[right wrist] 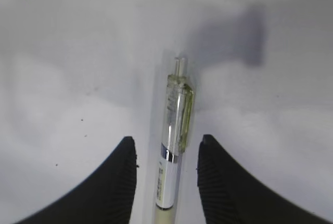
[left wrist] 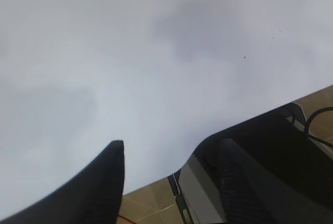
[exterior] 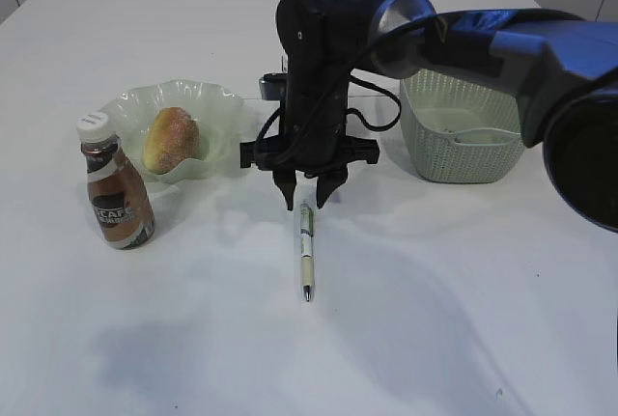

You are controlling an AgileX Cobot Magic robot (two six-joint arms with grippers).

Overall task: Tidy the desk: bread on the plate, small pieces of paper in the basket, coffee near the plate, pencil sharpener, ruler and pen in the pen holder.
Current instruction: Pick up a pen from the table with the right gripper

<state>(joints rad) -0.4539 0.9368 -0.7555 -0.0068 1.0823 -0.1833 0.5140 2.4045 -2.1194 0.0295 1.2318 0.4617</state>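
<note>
currently the pen step is in hand. the right tool (exterior: 309,190) hangs point-down over the clip end of the pen (exterior: 306,251), fingers spread to a moderate gap; in the right wrist view the pen (right wrist: 174,146) lies between the two fingers (right wrist: 117,182) with table showing on both sides, so no contact yet. the pen lies flat on the table (exterior: 463,319), in front of the basket (exterior: 462,126) and to its left, running lengthwise toward the camera, tip nearest.

judgement: next move calls for a short descent until the fingers bracket the barrel, then closing across it; the barrel is thin and round, so a slightly off-centre close may roll it.

bread (exterior: 172,139) already sits on the plate (exterior: 217,107), well left of the basket. coffee (exterior: 114,184) stands upright just beside the plate's front-left edge. no pen holder, ruler or sharpener can be made out; the arm hides the ground just left of the basket.

left tool (left wrist: 156,182): wrist view shows only fingers parted over bare table and a strip of floor beyond the edge, holding nothing.

surface: plain white table, matte, soft shadows. room: white panels behind the far edge.
</note>
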